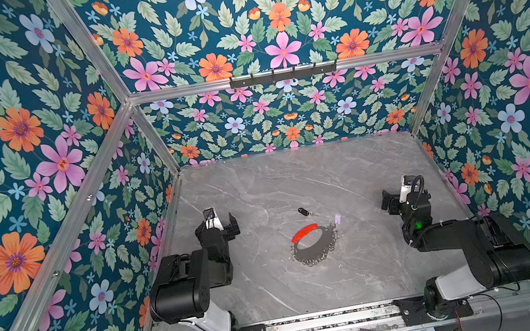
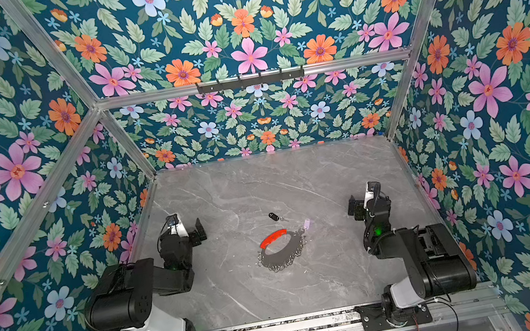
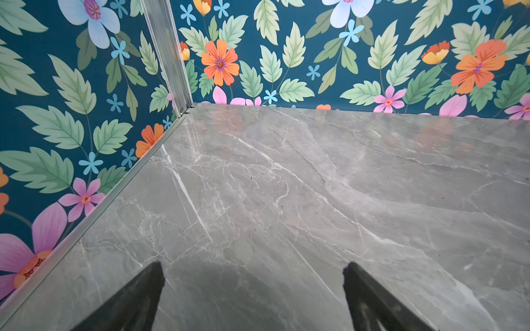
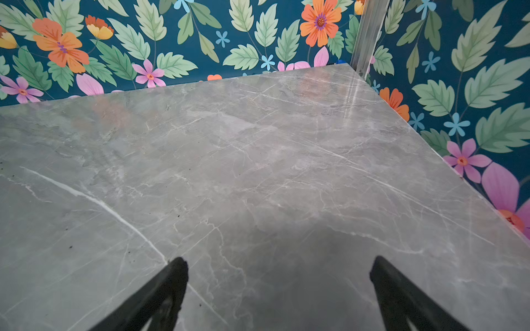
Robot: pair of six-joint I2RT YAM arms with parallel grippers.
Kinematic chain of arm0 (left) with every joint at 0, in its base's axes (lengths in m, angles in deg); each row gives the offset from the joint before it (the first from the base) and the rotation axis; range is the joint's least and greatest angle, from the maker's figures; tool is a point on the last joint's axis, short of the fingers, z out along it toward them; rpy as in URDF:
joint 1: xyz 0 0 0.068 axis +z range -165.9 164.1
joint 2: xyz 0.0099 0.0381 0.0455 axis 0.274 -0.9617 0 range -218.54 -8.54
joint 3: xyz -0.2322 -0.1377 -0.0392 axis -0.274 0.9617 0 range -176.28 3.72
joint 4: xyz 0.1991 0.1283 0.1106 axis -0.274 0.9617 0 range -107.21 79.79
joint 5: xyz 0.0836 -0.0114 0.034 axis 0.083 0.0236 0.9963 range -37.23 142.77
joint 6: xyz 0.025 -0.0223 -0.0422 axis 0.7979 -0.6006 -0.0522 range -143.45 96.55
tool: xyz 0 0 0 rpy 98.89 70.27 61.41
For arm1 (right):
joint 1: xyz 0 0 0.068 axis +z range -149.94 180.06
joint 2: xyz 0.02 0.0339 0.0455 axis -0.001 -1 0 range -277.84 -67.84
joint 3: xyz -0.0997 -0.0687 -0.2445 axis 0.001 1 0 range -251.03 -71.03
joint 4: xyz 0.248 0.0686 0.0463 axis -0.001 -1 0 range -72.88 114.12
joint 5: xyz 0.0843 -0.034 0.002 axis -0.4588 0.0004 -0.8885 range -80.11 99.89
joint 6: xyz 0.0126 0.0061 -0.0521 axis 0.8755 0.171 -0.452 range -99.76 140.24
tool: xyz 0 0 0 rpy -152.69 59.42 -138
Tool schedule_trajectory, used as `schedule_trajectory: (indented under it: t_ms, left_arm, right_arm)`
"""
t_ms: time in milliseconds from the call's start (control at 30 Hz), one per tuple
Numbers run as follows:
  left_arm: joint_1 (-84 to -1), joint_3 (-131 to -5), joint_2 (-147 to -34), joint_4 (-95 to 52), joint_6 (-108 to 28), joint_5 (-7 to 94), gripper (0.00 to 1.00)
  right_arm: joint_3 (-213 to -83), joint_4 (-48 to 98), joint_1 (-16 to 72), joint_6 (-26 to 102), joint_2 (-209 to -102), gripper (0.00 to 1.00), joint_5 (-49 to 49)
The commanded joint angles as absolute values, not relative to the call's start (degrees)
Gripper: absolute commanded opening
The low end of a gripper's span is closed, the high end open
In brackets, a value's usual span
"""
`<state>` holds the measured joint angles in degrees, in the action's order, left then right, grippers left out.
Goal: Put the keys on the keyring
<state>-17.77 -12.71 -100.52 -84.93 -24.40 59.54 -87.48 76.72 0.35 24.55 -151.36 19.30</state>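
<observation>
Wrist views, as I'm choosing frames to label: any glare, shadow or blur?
Left wrist view: wall flowers reflect faintly on the table, soft shadow under the left hand. Right wrist view: same shadow under the right hand, bright streak near the corner.

Bright even overhead light, soft shadow under the keyring [image 1: 305, 232], faint wallpaper [image 3: 57, 86] colour reflections and mild sheen on the glossy table [image 3: 286, 172], mostly sharp, wide-angle bending at top-view edges, wrist views' near edge dim and soft.

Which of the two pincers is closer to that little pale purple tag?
Right. In a top view the right pincer sits a short way right of the lilac tag; the left pincer is farther off on its other side, past the black tag.
</observation>
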Motion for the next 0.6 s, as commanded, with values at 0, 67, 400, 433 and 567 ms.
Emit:
schedule_trajectory:
  t_ms: [0,67,400,433,567]
  left_arm:
    - [-17.7,-12.9,-100.5,-87.2,-23.7,59.9,1.00]
    - [-17.8,-12.8,-100.6,-87.2,-23.7,59.9,1.00]
    - [-17.7,-12.9,-100.5,-87.2,-23.7,59.9,1.00]
    - [-17.7,-12.9,-100.6,-87.2,-23.7,59.9,1.00]
    - [-17.7,-12.8,-100.5,-87.2,-23.7,59.9,1.00]
  right_arm:
    - [-87.7,79.1,0.4,24.0,-151.4,0.99,19.4]
    - [-87.7,79.1,0.4,24.0,-151.4,0.99,19.4]
    - [-87.8,78.6,0.4,24.1,-151.3,0.99,19.0]
    - [-87.9,78.9,0.4,24.1,-151.4,0.99,19.0]
    - [-87.6,79.2,0.4,23.9,-151.4,0.99,19.1]
